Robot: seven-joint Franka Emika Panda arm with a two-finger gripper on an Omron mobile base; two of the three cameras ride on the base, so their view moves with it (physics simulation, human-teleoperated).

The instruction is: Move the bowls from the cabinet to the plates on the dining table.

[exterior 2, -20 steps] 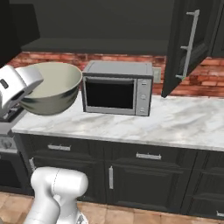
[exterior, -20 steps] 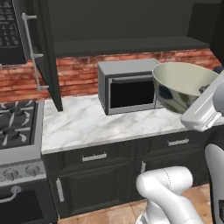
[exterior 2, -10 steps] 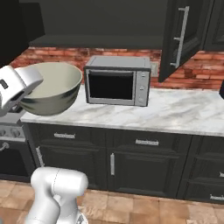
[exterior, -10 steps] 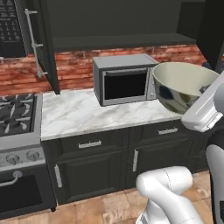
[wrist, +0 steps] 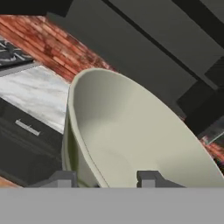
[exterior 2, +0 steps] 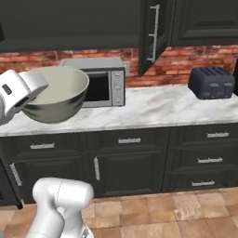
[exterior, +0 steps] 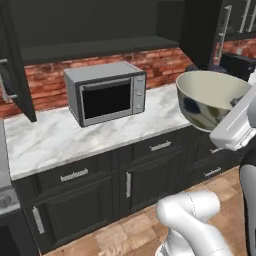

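Note:
A glossy grey-green bowl (exterior: 205, 97) with a cream rim hangs in the air in front of the counter, tilted, with my gripper (exterior: 235, 104) shut on its rim. From the other side, the bowl (exterior 2: 58, 93) sits at the left with the gripper (exterior 2: 39, 90) clamped on its near edge. In the hand view the bowl (wrist: 131, 135) looms close, its wall between the two fingertips of the gripper (wrist: 105, 180). The dark cabinet (exterior: 90, 25) stands open above the counter, and its door (exterior 2: 151, 32) swings outward. The plates and the dining table are out of view.
A grey microwave (exterior: 107, 92) stands on the marble counter (exterior: 50, 135) under the cabinet. A dark toaster (exterior 2: 211, 82) sits on the counter (exterior 2: 162, 104) to the right. Dark drawers and doors (exterior 2: 130, 158) line the front below, with tiled floor (exterior 2: 186, 214) before them.
The whole picture has shifted: the base has moved, the stove has slid out at the left and the toaster has come into view. The bowl stays in the gripper.

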